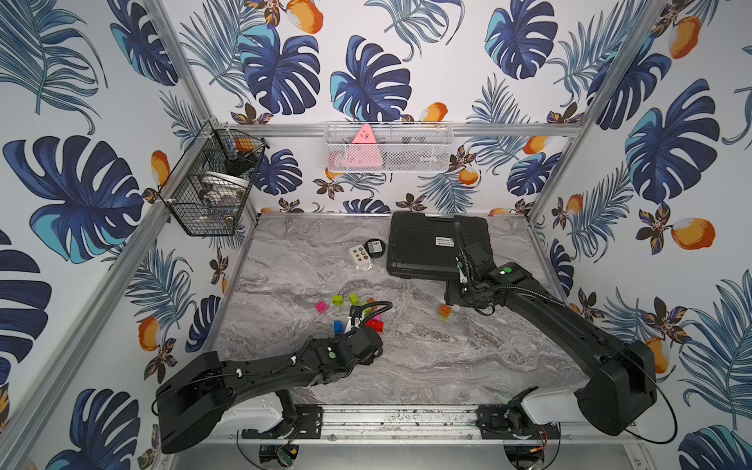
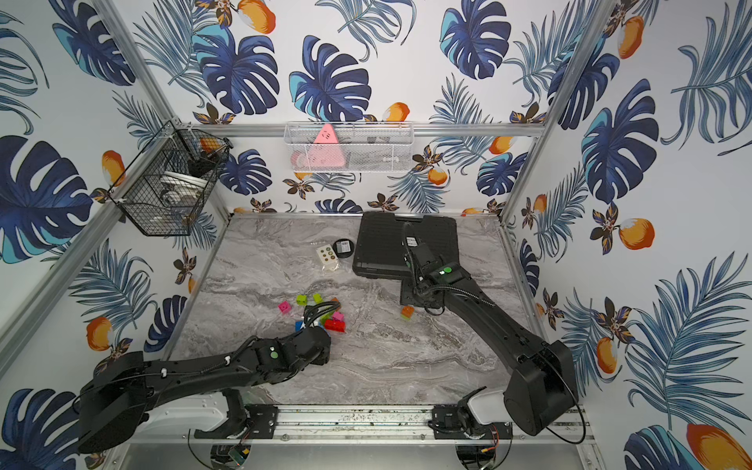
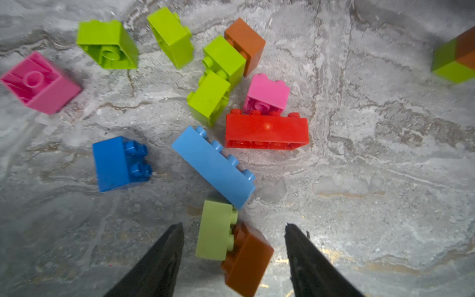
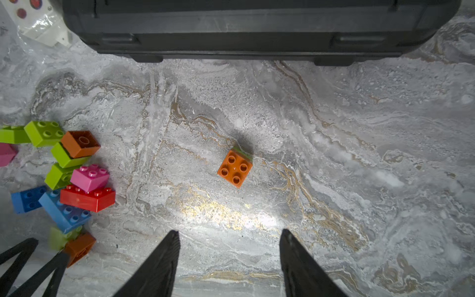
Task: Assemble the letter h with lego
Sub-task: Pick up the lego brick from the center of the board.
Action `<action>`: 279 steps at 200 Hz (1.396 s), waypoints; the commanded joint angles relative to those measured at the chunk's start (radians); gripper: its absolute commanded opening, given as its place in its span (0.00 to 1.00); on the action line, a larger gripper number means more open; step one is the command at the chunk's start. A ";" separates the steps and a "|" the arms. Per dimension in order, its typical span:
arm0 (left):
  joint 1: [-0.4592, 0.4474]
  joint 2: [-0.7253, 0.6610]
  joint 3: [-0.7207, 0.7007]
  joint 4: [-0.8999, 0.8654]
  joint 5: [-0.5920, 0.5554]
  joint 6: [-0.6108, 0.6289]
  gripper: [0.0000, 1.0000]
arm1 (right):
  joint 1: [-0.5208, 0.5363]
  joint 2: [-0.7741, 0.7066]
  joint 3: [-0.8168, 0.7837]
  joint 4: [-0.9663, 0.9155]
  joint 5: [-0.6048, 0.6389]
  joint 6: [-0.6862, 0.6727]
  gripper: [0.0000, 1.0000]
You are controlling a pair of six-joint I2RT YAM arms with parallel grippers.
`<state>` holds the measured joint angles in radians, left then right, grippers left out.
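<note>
Left tool [image 3: 234,227] astride green-orange bricks [image 3: 232,250] (untouched)

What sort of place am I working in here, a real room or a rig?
Most likely a purpose-built robot test cell, not a lived-in room: an aluminium frame borders leaf-print wall panels around a marble-pattern tabletop, with a mounting rail along its front edge.

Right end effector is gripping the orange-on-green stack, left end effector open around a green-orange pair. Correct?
Not quite. The right end effector is open and grips nothing: in the right wrist view the orange-on-green stack stands on the table, apart from its fingers. The rest holds: the left end effector is open around a green-orange pair.
</note>
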<state>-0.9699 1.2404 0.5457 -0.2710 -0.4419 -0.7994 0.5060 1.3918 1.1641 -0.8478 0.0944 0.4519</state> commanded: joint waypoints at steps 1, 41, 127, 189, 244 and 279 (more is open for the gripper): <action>0.000 0.058 0.030 -0.014 0.067 -0.033 0.67 | 0.001 -0.006 -0.009 -0.009 -0.010 -0.005 0.64; 0.001 0.086 0.025 0.013 0.102 -0.090 0.72 | 0.001 0.000 -0.006 -0.015 -0.028 0.001 0.63; 0.008 0.121 -0.006 0.097 0.191 -0.123 0.64 | 0.002 -0.021 -0.024 -0.005 -0.031 0.008 0.61; 0.008 0.133 -0.018 0.229 0.306 -0.026 0.47 | 0.002 -0.032 -0.061 -0.009 -0.035 0.010 0.60; 0.008 0.135 -0.019 0.296 0.408 0.036 0.67 | 0.002 -0.034 -0.079 -0.014 -0.066 -0.001 0.60; 0.004 0.141 -0.001 0.227 0.369 -0.015 0.79 | 0.000 -0.024 -0.086 -0.010 -0.098 -0.012 0.60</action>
<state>-0.9634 1.3762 0.5312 -0.0067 -0.0563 -0.7849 0.5079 1.3602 1.0813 -0.8471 0.0235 0.4519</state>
